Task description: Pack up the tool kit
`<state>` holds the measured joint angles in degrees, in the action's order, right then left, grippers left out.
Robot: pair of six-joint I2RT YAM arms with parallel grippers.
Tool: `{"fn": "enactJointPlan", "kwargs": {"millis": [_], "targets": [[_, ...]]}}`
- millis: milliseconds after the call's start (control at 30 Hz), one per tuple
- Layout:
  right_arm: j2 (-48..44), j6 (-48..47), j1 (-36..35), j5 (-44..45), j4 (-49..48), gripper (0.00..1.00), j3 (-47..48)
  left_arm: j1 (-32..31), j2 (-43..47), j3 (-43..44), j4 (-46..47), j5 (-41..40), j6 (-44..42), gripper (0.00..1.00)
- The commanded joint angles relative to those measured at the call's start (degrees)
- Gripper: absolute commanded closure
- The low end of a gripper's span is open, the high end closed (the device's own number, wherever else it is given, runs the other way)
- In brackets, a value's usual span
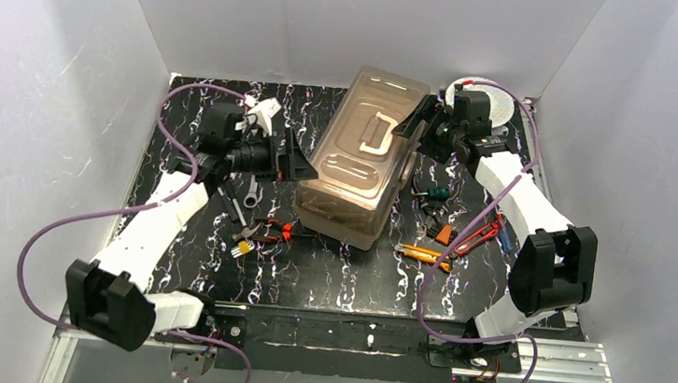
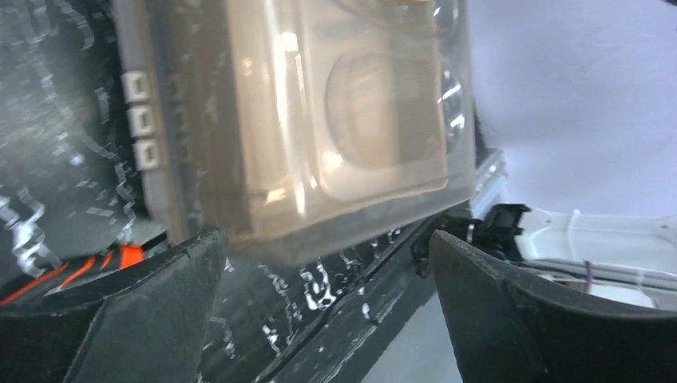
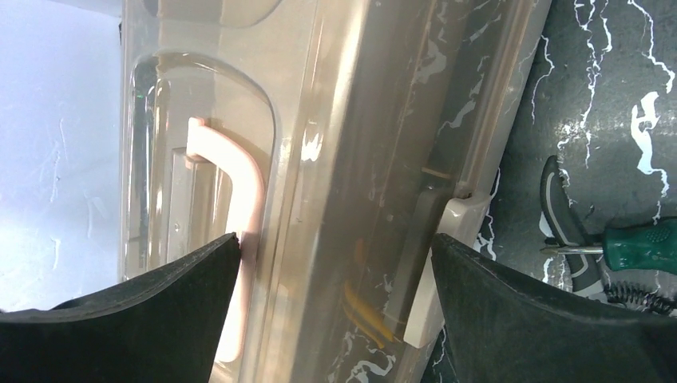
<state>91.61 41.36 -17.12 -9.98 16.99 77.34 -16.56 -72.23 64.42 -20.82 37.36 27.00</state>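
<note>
Left gripper (image 1: 305,163) (image 2: 326,237): jaws spread wide, nothing between them, tips right against the left long side of the toolbox (image 1: 362,156). Whether they touch it cannot be told.

Right gripper (image 1: 419,129) (image 3: 335,238): jaws also spread wide and holding nothing, at the toolbox's right long side, towards its far half.

What each view adds:
- The right wrist view shows one finger lined up with the cream handle (image 3: 239,183) and the other with a cream latch (image 3: 431,263) on the toolbox (image 3: 343,120) side wall. The top view shows both the handle (image 1: 376,136) and the latch.
- The left wrist view shows the toolbox (image 2: 319,120) wall close up, with a row of small pale tabs (image 2: 140,120), and a bit of orange (image 2: 120,257) low at the left. What that orange belongs to cannot be told there.
- Only the top view shows the loose tools together.

The toolbox sits lid shut, handle up, on the black marbled mat (image 1: 308,282). Its long axis runs near to far, with the far end leaning right.

Around the toolbox:
- Orange pliers (image 1: 275,230) lie just off its near left corner, with a wrench (image 1: 249,192) further left.
- A green-handled screwdriver (image 1: 435,193) (image 3: 647,247) lies just right of it.
- A yellow knife (image 1: 423,254) lies off its near right corner.
- A round white spool (image 1: 462,89) stands beyond its far right corner, behind the right gripper.
</note>
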Motion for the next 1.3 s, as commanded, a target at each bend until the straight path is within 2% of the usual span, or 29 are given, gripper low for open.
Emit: {"fn": "enactJointPlan", "kwargs": {"millis": [0, 133, 300, 367, 500, 633, 767, 867, 933, 1067, 1167, 1267], "targets": [[-3.25, -5.15, -0.19, -0.66, 1.54, 0.04, 1.32, 0.51, 9.6, 0.36, -12.78, -12.94, -5.11, 0.02], [-5.48, -8.01, -0.19, -0.72, 1.29, 0.04, 0.19, 0.46, 16.64, 1.32, -24.03, -23.14, -3.28, 0.02], [-8.21, -8.99, -0.19, 1.27, -0.12, 0.04, -2.16, 0.44, 23.08, -6.86, -30.18, -28.93, 4.84, 0.02], [-9.19, -8.65, -0.11, 1.95, -1.69, 0.04, -3.59, 0.45, 25.26, -11.91, -28.3, -28.17, 7.92, 0.02], [-10.65, -8.41, -0.04, 2.74, -3.58, 0.04, -5.84, 0.43, 28.35, -22.59, -19.46, -20.83, 13.96, 0.02], [-12.22, -8.49, -0.07, 3.48, -4.94, 0.04, -7.9, 0.43, 26.74, -29.18, -13.82, -18.75, 17.92, 0.02], [-14.61, -8.15, -0.01, 5.6, -6.51, 0.04, -10.98, 0.45, 26.84, -33.17, -11.95, -24.93, 20.54, 0.02], [-18.9, -5.59, 0.01, 12.52, -7.33, 0.03, -16.42, 0.47, 29.61, -37.74, -10.29, -36.34, 33.99, 0.02], [-20.98, -5.01, -0.02, 14.31, -8.9, 0.02, -18.61, 0.41, 26.94, -38.04, -10.15, -39.31, 42.28, 0.02], [-21.03, -4.46, -0.01, 15.2, -9.52, 0.02, -19.14, -0.15, 21.75, -34.07, -8.72, -44.09, 49.21, 0.02], [-20.54, -4.19, -0.01, 15.0, -9.55, 0.02, -19.04, -0.53, 17.03, -31.09, -11.69, -45.99, 53.25, 0.17], [-20.01, -4.12, -0.02, 14.9, -9.5, 0.02, -18.99, -1.61, 11.73, -27.83, -12.12, -45.65, 50.77, 0.35]]}}
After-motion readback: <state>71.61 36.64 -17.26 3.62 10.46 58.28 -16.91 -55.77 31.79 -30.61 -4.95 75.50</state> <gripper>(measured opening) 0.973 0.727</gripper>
